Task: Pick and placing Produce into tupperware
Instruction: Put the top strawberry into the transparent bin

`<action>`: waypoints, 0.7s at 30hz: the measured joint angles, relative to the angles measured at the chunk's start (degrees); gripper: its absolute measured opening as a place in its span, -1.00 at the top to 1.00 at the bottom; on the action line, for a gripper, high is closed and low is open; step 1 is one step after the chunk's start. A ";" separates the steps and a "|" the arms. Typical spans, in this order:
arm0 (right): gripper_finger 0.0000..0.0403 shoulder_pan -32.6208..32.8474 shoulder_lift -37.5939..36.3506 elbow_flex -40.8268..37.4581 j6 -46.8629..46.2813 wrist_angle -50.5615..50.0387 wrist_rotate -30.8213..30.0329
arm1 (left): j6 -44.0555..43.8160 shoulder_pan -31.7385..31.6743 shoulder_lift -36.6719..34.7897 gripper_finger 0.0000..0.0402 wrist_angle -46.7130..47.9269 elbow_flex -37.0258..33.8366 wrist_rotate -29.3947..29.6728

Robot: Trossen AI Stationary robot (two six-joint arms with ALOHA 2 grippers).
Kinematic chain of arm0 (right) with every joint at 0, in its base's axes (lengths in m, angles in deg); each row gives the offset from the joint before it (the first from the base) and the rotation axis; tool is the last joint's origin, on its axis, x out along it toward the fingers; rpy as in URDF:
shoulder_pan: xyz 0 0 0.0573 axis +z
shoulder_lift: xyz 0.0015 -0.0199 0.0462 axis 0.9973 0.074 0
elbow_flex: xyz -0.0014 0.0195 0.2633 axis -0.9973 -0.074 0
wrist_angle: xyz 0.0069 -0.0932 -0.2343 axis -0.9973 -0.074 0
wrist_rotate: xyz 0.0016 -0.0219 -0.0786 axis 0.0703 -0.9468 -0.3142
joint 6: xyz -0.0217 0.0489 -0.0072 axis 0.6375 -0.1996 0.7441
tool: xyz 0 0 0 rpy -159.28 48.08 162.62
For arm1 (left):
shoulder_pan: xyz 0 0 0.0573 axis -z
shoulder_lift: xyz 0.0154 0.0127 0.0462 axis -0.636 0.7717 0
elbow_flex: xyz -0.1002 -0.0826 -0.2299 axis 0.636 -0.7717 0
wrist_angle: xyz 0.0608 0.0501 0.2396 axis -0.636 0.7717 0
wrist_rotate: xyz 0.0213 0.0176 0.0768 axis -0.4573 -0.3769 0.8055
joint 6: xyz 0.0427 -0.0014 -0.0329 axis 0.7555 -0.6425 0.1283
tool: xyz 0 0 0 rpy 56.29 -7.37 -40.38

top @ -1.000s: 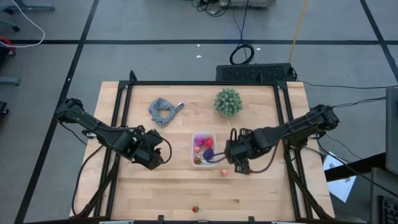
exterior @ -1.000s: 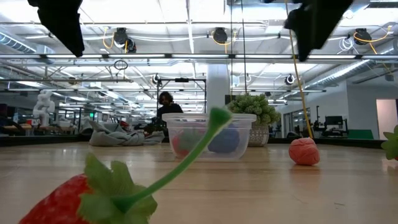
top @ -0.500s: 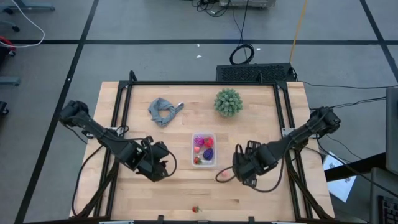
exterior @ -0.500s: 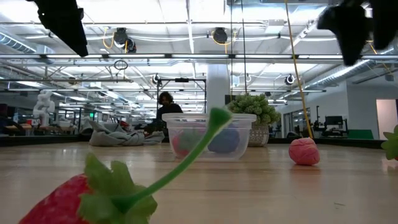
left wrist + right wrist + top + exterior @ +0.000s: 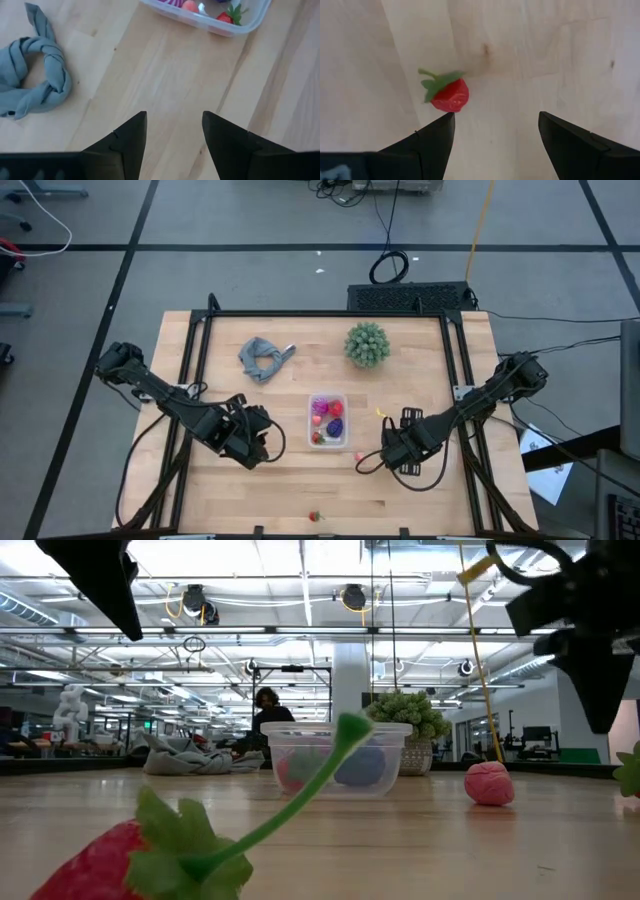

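The clear tupperware [image 5: 328, 420] sits mid-table with red, magenta and dark purple produce in it; the low view shows it too [image 5: 336, 757]. A pink-red piece [image 5: 359, 457] lies on the wood near its right near corner, also seen in the low view [image 5: 489, 783]. A strawberry [image 5: 315, 517] lies by the near edge. My right gripper [image 5: 384, 456] hovers open just right of the pink-red piece. Its wrist view shows a red strawberry with a green leaf [image 5: 449, 95] on the table beyond the open fingers [image 5: 495, 117]. My left gripper [image 5: 255, 443] waits open, left of the tupperware [image 5: 220, 22].
A grey twisted cloth [image 5: 264, 358] lies far left and a spiky green plant [image 5: 367, 343] stands at the far side. A black frame [image 5: 200, 360] runs along the table's sides. Bare wood lies between the tupperware and the near edge. A person stands far behind the table [image 5: 266, 710].
My right gripper has moved from beside the tupperware's right side toward the near edge and a little to the right, and has come down. My left gripper has shifted slightly toward the near edge. The produce and the tupperware have stayed put.
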 joint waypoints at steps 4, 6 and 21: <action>-0.37 0.06 0.00 -2.51 5.05 2.32 0.03 | -0.65 -1.10 0.00 0.01 -0.05 0.00 -0.04; -0.37 0.07 0.00 -3.10 7.08 2.44 0.07 | -1.12 -1.53 0.00 0.01 -0.04 0.00 -0.07; -0.37 1.95 0.00 -3.41 14.72 9.69 2.99 | -2.31 -4.37 0.00 0.01 -0.66 0.00 -0.32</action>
